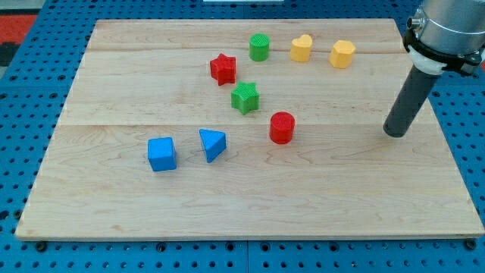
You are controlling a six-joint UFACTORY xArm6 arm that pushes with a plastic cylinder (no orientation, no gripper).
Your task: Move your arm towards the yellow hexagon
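- Pale wooden board [250,205] made of joined planks, lying on a blue pegboard surface [30,83]; red pegboard patch [23,30] at the view's top left corner
- Straight dark rod [409,95] hanging from a grey cylindrical arm end [447,26] at the view's top right; my tip [394,133] resting on the board near its right edge; no jaws on this rig, just the bare rod, holding nothing
- Yellow hexagon block [342,54] near the view's top, right of centre; up and to the left of my tip, well apart from it, with bare wood between
- Yellow heart-shaped block [301,48] just left of the yellow hexagon block, near it but not touching
- Green cylinder block [260,47] further left along the same top row
- Red star-shaped block [223,68] below and left of the green cylinder block
- Green star-shaped block [245,98] toward the middle of the board, below and right of the red star-shaped block
- Red cylinder block [282,127] below and right of the green star-shaped block; to the left of my tip, well apart
- Blue triangular block [213,144] in the lower left part, tilted, pointing toward the view's bottom
- Blue cube block [161,154] just left of the blue triangular block, apart from it
- No block touching the rod or my tip
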